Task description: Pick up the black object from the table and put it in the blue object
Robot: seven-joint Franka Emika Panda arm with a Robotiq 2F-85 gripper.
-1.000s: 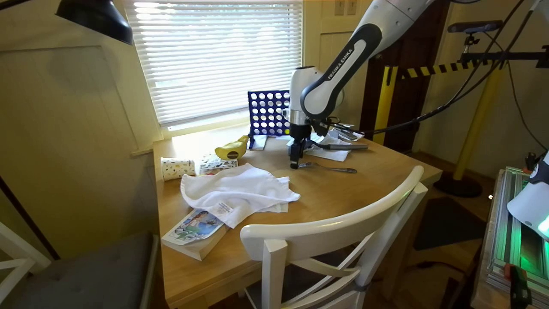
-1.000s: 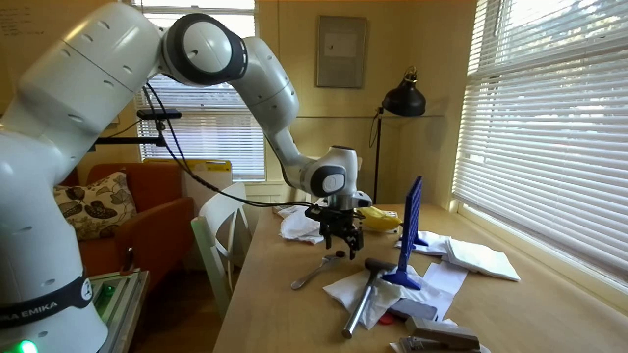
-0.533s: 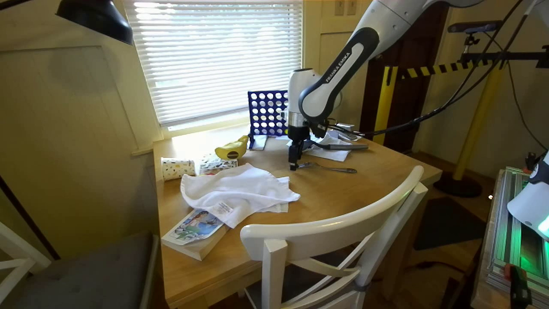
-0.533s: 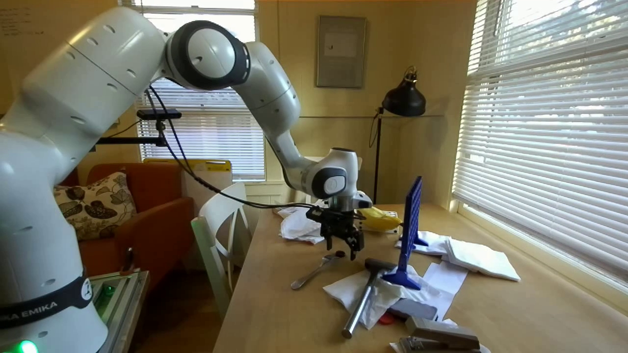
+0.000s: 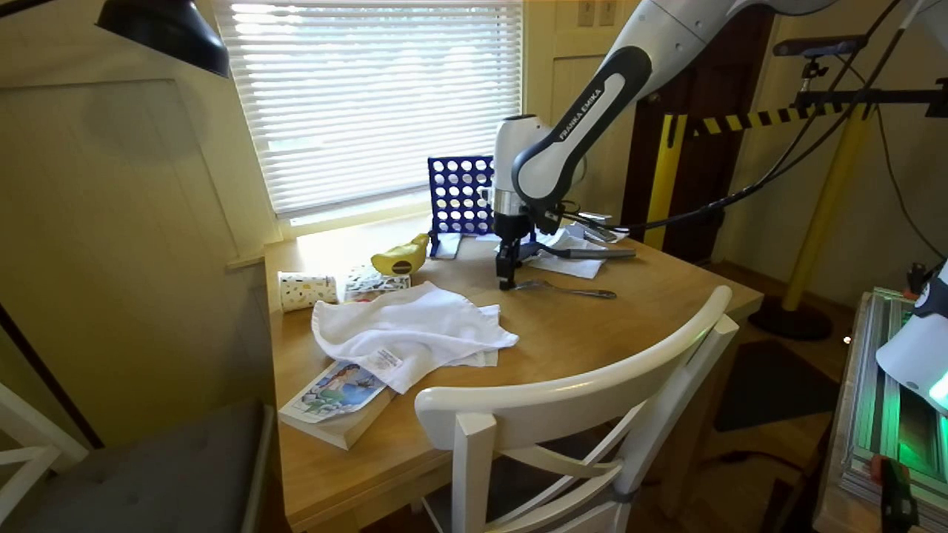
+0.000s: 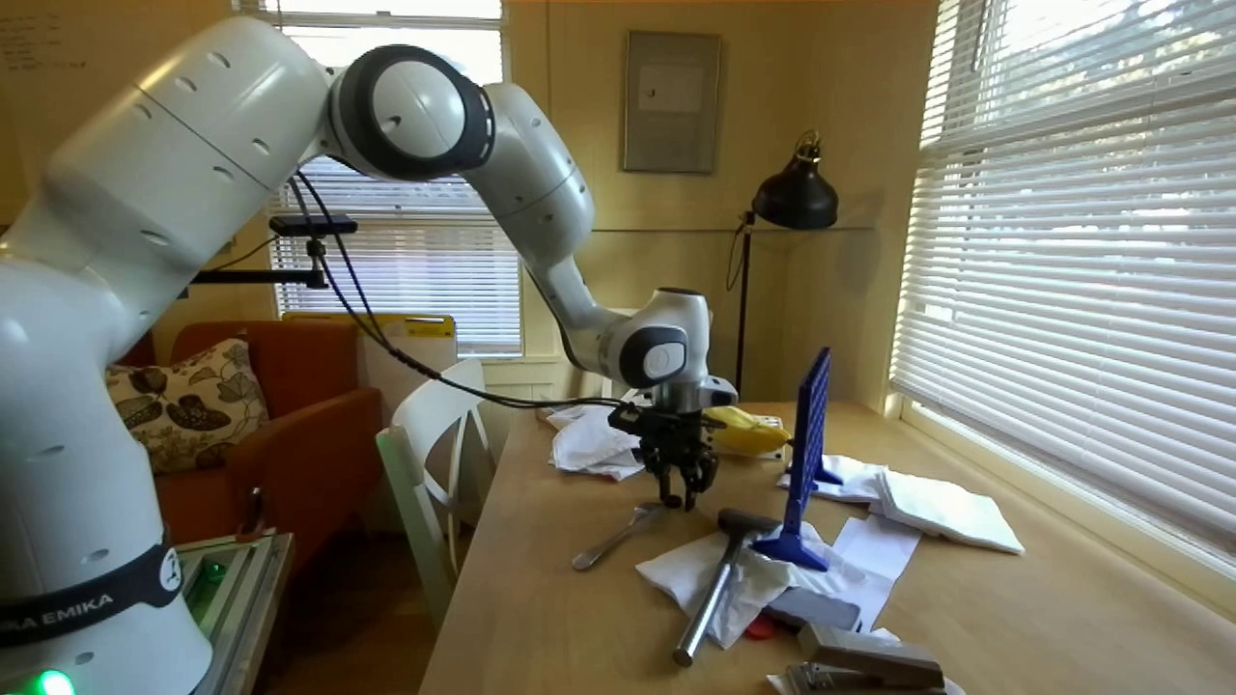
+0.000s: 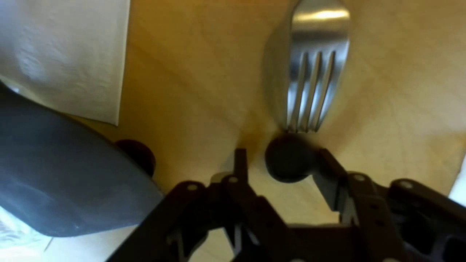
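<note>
"Caught?"
"No. In the wrist view the gripper (image 7: 282, 156), jaws apart, straddled the disc (image 7: 287, 161) on the table (image 7: 196, 91), fork (image 7: 322, 40) at one o'clock."
"Danger?"
"An off-centre pinch risked popping it into the fork. The rack (image 5: 458, 184) stood at eleven o'clock in an exterior view."

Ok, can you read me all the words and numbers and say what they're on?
"FRANKA EMIKA": on the robot arm.
"KA EMIKA": on the dark band round its base, start cut off.
Tag on the white cloth: too small.
Dark label on the yellow banana shape: too blurred.
Marks on the wall: too faint.
No readable numbers.
</note>
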